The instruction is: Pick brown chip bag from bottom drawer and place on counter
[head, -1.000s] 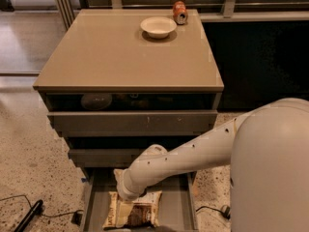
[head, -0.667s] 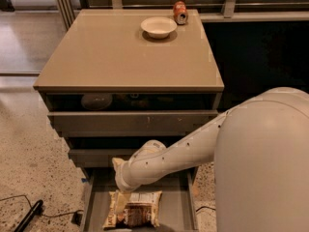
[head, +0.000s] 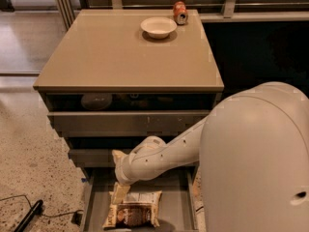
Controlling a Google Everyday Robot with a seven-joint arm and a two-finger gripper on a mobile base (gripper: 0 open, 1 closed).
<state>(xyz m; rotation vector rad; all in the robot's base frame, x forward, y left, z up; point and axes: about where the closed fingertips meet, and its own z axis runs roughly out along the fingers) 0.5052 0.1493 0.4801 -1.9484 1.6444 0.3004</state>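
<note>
Cream-yellow at its edges and dark brown in the centre, the brown chip bag [head: 133, 210] lies flat in the open bottom drawer [head: 94, 201], white label panel on its far side. The gripper [head: 120, 193] sits at the bag's far-left corner; it is open and holds nothing

Smooth plastic gripper [head: 120, 193] above crinkly brown chip bag [head: 133, 214]; glossy counter [head: 120, 57].
</note>
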